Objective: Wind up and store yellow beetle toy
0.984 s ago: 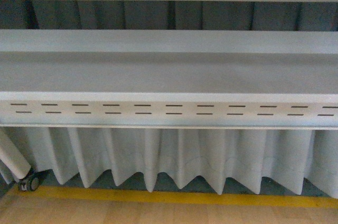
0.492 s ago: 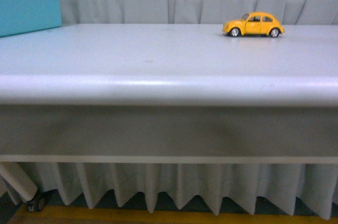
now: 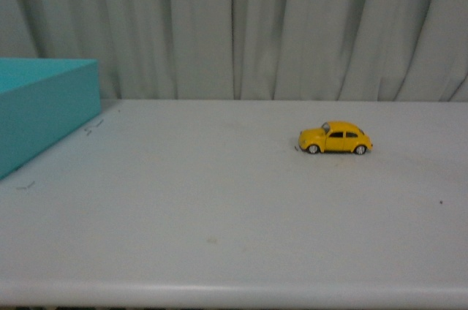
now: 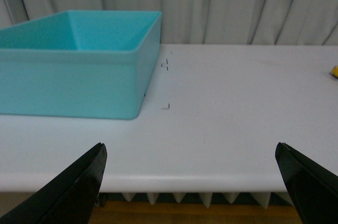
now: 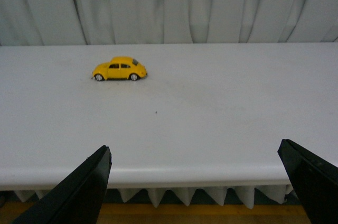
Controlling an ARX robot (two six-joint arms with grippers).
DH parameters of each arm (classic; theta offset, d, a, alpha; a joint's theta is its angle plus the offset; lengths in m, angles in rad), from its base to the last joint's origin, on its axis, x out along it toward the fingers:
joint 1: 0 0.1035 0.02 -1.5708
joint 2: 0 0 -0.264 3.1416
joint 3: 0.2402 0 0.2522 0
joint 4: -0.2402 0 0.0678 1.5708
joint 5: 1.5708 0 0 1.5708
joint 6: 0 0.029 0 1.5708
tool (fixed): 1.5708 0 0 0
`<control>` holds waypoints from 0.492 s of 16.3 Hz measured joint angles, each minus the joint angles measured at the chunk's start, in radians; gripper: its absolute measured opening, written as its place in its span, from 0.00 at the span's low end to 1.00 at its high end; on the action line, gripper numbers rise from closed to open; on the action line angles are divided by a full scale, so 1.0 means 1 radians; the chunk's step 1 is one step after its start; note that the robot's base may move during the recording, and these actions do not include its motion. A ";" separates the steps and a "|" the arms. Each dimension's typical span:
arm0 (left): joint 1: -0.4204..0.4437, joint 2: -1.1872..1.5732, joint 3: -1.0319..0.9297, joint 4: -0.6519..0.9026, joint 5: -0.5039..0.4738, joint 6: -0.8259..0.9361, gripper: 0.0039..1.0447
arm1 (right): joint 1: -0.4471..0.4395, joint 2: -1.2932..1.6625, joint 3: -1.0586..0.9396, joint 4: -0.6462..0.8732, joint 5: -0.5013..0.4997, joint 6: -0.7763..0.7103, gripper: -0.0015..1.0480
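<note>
The yellow beetle toy (image 3: 336, 138) stands on its wheels on the white table (image 3: 219, 200), right of centre, nose pointing left. In the right wrist view the toy (image 5: 120, 69) is far ahead of my right gripper (image 5: 195, 187), which hangs open in front of the table's near edge with nothing between its black fingers (image 5: 79, 192). My left gripper (image 4: 190, 182) is open too, also short of the table's front edge and empty. A sliver of the yellow toy (image 4: 335, 72) shows at the edge of the left wrist view. Neither gripper appears in the front view.
An open teal box (image 3: 40, 109) sits at the table's left end; the left wrist view shows the box (image 4: 74, 65) is empty in its visible part. Grey curtains (image 3: 234, 25) hang behind the table. Small dark marks (image 4: 166, 106) lie beside the box.
The front view has risen from below the table to above its top. The toy and teal box now show from higher up; the toy has not moved on the table.
</note>
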 joint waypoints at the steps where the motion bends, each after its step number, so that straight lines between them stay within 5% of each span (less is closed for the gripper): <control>1: 0.000 0.000 0.000 0.000 0.001 0.001 0.94 | 0.000 0.000 0.000 -0.002 0.000 0.000 0.94; 8: 0.000 0.000 0.000 0.002 -0.001 0.000 0.94 | 0.000 0.000 0.000 0.001 0.001 0.003 0.94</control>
